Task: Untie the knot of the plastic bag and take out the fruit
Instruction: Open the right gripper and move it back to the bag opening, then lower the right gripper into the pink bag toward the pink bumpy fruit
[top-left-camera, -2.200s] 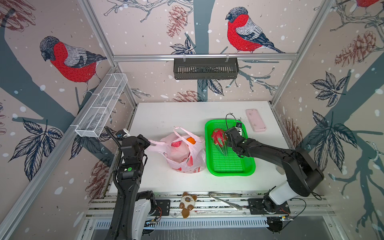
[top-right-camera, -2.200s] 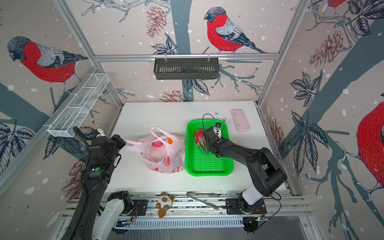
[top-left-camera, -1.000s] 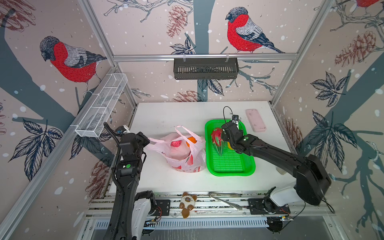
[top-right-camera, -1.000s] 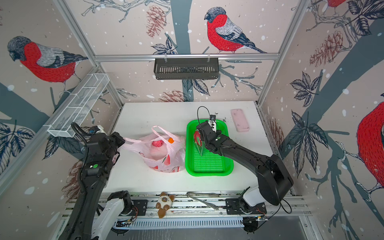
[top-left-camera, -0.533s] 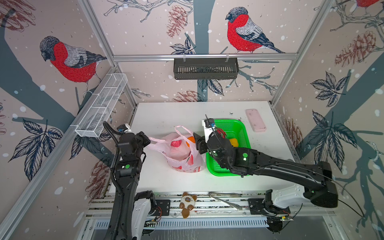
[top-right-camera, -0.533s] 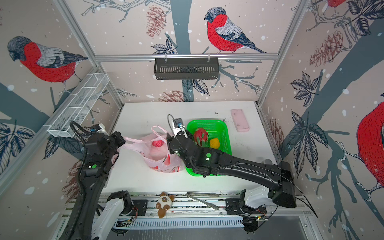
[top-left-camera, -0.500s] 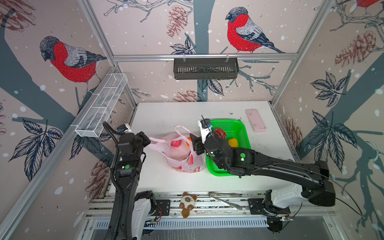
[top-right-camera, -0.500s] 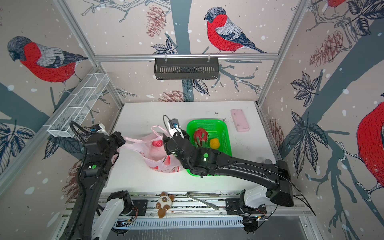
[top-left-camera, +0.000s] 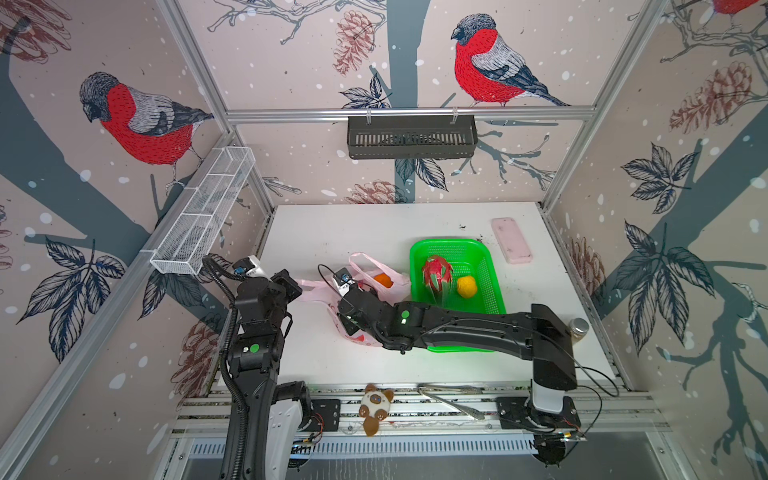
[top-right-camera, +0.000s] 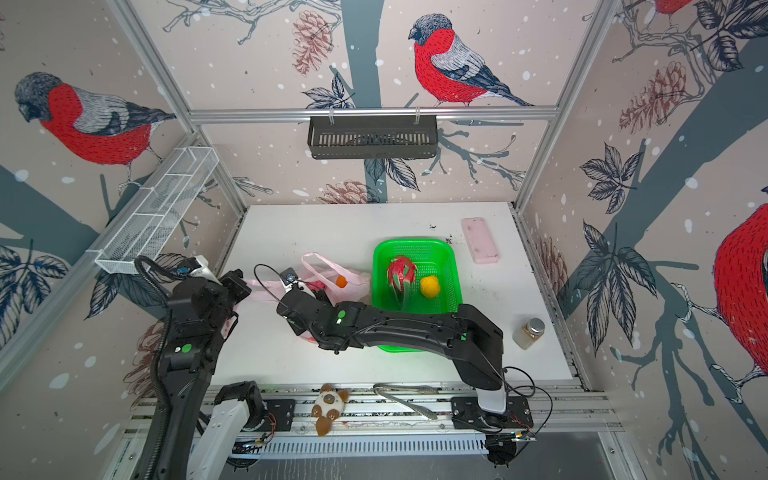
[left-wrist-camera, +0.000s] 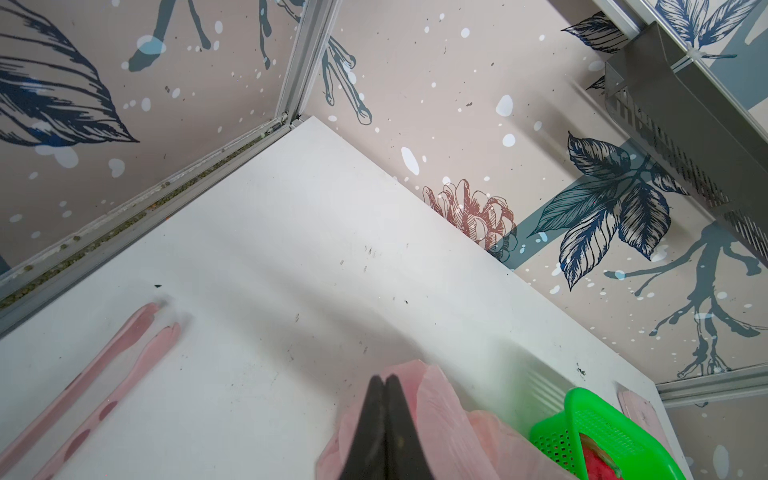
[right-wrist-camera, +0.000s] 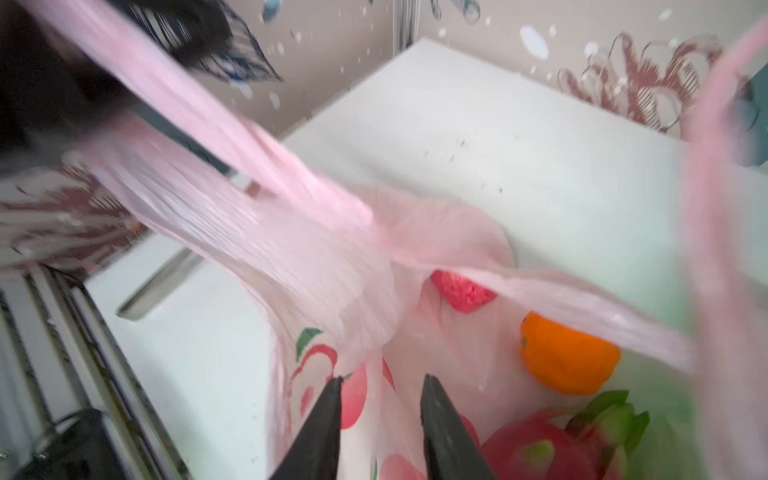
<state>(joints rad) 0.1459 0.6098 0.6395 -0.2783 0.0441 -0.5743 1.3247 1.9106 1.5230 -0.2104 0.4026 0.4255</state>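
Right fingers (right-wrist-camera: 320, 428) parted, angled down into plastic bag (right-wrist-camera: 324, 257) mouth.

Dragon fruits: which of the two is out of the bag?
The dragon fruit in the green basket, beside the yellow fruit; the other dragon fruit sits inside the pink plastic bag near the orange fruit.

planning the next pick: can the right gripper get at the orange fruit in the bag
Probably yes: the left gripper holds the mouth of the plastic bag open, and the right gripper, jaws apart, sits at the opening with the orange fruit uncovered just beyond.
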